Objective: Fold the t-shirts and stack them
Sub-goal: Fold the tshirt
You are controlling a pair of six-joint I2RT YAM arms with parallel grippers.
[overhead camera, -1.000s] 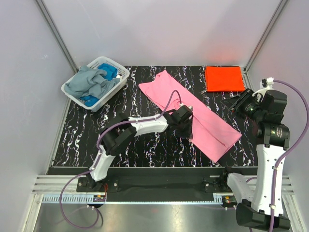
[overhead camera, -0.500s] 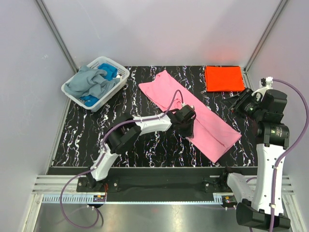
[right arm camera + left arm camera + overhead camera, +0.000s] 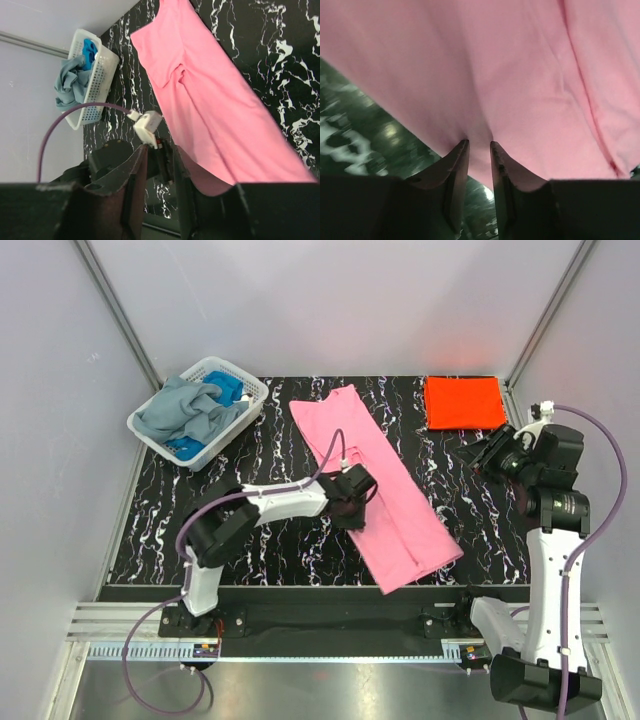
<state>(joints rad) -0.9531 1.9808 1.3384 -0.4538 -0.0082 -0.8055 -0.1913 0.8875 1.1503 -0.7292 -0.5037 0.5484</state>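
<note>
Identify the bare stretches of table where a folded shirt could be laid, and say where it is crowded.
Bare marble table shows in front of the white basket, left of the left gripper. Another patch lies between the pink t-shirt, the folded orange-red t-shirt and the right gripper. The middle is crowded: the pink shirt runs diagonally, with the left gripper pressing on it near its edge.

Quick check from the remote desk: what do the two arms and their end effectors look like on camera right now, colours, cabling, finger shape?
Both arms have white link shells with black joints. A purple cable loops along each. The left end effector has dark, tapered fingers; the right end effector looks alike. No markings are legible.
</note>
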